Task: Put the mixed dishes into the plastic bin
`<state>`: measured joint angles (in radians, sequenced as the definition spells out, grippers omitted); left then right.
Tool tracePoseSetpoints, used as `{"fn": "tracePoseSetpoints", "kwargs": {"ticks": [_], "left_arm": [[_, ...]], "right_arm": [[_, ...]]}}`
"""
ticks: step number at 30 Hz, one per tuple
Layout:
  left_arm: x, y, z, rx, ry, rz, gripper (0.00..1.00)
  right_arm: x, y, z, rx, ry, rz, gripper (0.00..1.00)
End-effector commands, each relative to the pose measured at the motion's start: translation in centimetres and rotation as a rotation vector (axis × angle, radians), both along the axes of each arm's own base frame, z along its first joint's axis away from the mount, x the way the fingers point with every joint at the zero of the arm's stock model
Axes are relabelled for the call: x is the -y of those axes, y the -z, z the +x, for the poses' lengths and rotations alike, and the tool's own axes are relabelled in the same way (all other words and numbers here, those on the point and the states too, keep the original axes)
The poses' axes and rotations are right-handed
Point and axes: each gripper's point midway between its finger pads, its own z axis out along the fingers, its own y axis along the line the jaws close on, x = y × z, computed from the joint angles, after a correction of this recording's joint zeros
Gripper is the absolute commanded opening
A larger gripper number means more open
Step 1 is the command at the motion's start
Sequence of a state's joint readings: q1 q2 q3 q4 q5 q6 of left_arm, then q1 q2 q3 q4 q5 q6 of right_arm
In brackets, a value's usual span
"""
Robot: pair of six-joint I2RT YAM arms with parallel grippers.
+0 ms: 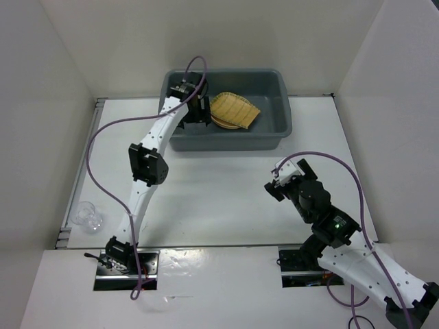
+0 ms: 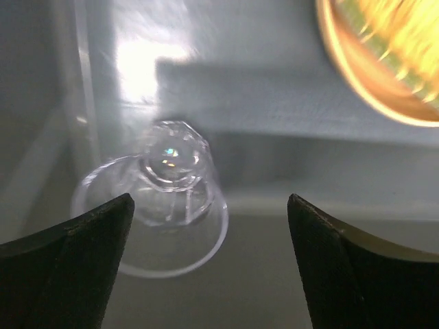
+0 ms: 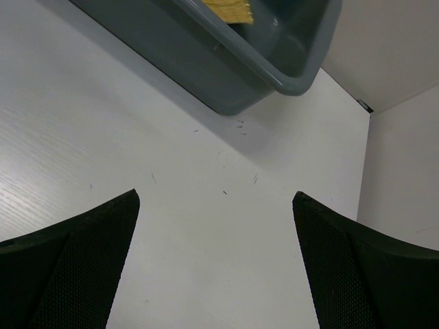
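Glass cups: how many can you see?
2. One cup lies in the bin below the left gripper; the second cup sits on the table at far left. Others may be hidden behind the arm.

The surface (image 1: 219,199) lies open between the bin (image 1: 226,142) and the near edge, save a glass cup (image 1: 89,216) at near left. Inside the bin, the left end effector (image 1: 197,115) fills the left end above a clear cup (image 2: 154,205), and a ribbed tray (image 1: 236,110) sits mid-bin; the right end is free.
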<state>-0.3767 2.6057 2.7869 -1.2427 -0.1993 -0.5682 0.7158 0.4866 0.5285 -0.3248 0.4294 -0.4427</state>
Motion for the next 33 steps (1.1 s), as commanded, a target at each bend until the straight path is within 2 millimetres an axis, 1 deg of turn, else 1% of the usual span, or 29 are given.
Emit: {"fn": "tracePoseSetpoints", "kwargs": {"ticks": [1,2,3,5,6,7,8,9,10,11,12,14,15,16,17,18,19,20,21,22,23,24,26,27,30,32,33], "left_arm": [[-2.4,-11.7,1.1,0.267,-0.05,-0.023,1.0],[-4.0,-14.3,1.3,0.338,-0.094,0.001,1.0],[-4.9,-17.9,0.5,0.414,-0.122,0.003,1.0],[-7.5,-21.7,-1.3,0.482,-0.198,0.06,1.0],[-10.8,-25.3,-3.2,0.557,-0.317,0.119,1.0],[-12.2,-25.9,-4.5,0.554,-0.356,0.166,1.0],[-14.7,-26.2,-5.4,0.547,-0.42,0.217,1.0],[-17.6,-28.7,-8.4,0.603,-0.57,0.237,0.99],[-19.4,-27.2,-9.9,0.569,-0.657,0.277,0.97],[-22.5,-19.9,-12.1,0.369,-0.712,0.403,0.94],[-23.7,-19.7,-14.5,0.386,-0.786,0.303,0.9],[-25.7,-15.6,-17.6,0.3,-0.825,0.263,0.87],[-26.8,-13.0,-20.5,0.272,-0.845,0.255,0.87],[-26.8,-11.7,-21.7,0.25,-0.848,0.222,0.87],[-27.3,-11.3,-23.1,0.252,-0.858,0.21,0.87],[-28.4,-8.8,-24.9,0.179,-0.891,0.245,0.87],[-28.8,-7.7,-25.6,0.142,-0.906,0.249,0.87],[-29.2,-6.8,-26.5,0.105,-0.919,0.263,0.87],[-30.1,-6.1,-27.5,0.07,-0.951,0.277,0.85],[-30.4,-4.5,-28.6,0.015,-0.963,0.296,0.85],[-30.8,-3.8,-29.1,-0.012,-0.985,0.303,0.85],[-31.0,-3.7,-29.2,-0.01,-1.008,0.299,0.85],[-31.2,-2.8,-29.3,-0.059,-1.012,0.284,0.85],[-31.5,-2.2,-29.7,-0.084,-1.038,0.275,0.85],[-31.1,0.4,-30.0,-0.174,-1.051,0.242,0.85],[-30.9,1.0,-29.7,-0.187,-1.055,0.229,0.85],[-30.8,1.5,-30.1,-0.208,-1.052,0.235,0.85]], "right_arm": [[-0.4,-0.1,0.2,0.008,-0.01,0.004,0.97],[-0.5,0.1,0.2,0.001,-0.01,-0.002,0.97],[-0.5,0.1,0.2,0.001,-0.01,-0.002,0.97],[-0.5,0.1,0.2,0.001,-0.01,-0.002,0.97],[-0.5,0.1,0.2,0.001,-0.01,-0.002,0.97],[-0.5,0.1,0.2,-0.001,-0.008,0.007,0.97],[-0.5,0.1,0.2,-0.001,-0.008,0.007,0.97],[-0.8,0.1,0.1,-0.001,-0.018,0.007,0.97],[-0.8,0.1,0.1,-0.001,-0.019,0.007,0.97],[-1.0,0.1,0.0,-0.001,-0.028,0.007,0.97],[-1.0,0.1,0.0,-0.001,-0.028,0.007,0.97],[-1.2,0.1,-0.1,-0.001,-0.037,0.007,0.97],[-1.2,0.1,-0.1,-0.001,-0.037,0.007,0.97],[-1.2,0.1,-0.1,-0.001,-0.037,0.007,0.97],[-1.3,0.3,0.0,-0.009,-0.037,0.0,0.97],[-1.3,0.3,0.0,-0.009,-0.037,0.0,0.97],[-1.5,0.7,-0.1,-0.025,-0.048,-0.01,0.97],[-1.7,0.7,-0.2,-0.025,-0.059,-0.01,0.97],[-1.7,0.7,-0.2,-0.025,-0.059,-0.01,0.97],[-2.0,0.7,-0.3,-0.025,-0.068,-0.01,0.97],[-2.0,1.0,-0.2,-0.033,-0.068,-0.017,0.97],[-2.0,1.0,-0.2,-0.033,-0.068,-0.018,0.97],[-2.0,1.0,-0.2,-0.033,-0.068,-0.018,0.97],[-2.0,1.0,-0.2,-0.033,-0.068,-0.018,0.97],[-2.0,0.8,-0.3,-0.027,-0.069,-0.011,0.98],[-1.8,0.8,-0.2,-0.025,-0.06,-0.013,0.98],[-1.8,0.8,-0.2,-0.025,-0.06,-0.013,0.98]]}}
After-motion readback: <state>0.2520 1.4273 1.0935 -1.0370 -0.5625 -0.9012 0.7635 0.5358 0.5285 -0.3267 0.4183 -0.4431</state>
